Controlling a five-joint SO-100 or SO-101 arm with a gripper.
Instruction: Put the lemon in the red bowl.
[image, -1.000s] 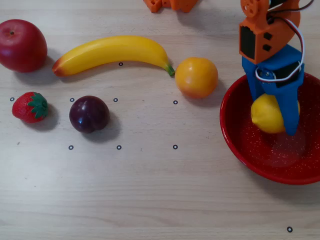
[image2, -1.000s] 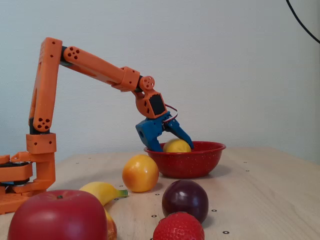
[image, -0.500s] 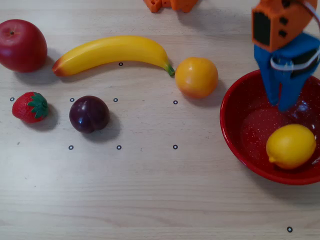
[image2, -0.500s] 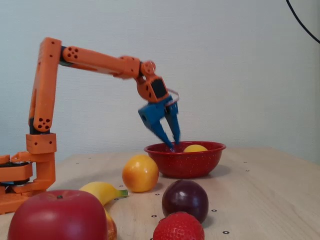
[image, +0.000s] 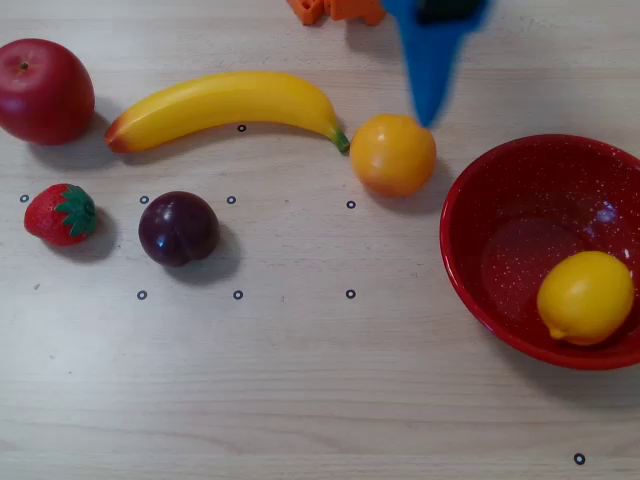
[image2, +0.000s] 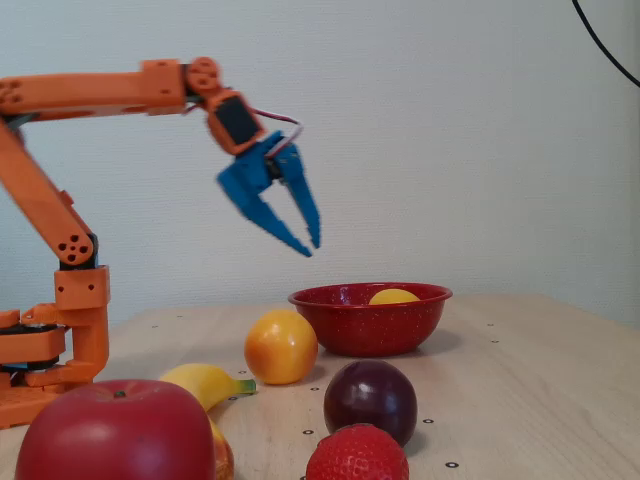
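Red bowl (image: 470, 260): large, glossy, white-speckled; stands on the wooden table (image: 300, 400) at the right edge of the overhead view. Landmark for all entries below.

Lemon (image: 585, 297): plain yellow, lies inside the red bowl against its near-right wall in the overhead view; in the fixed view only its top (image2: 394, 296) shows above the rim.

Gripper (image2: 311, 247): blue, two fingers parted and empty, raised in the air above and left of the red bowl in the fixed view; touches nothing.

Orange fruit (image: 392, 154): just left of the red bowl, apart from it.

Banana (image: 225, 105): farther left, its tip beside the orange fruit.

Plum (image: 178, 228), strawberry (image: 62, 214), red apple (image: 44, 91): well left of the red bowl.
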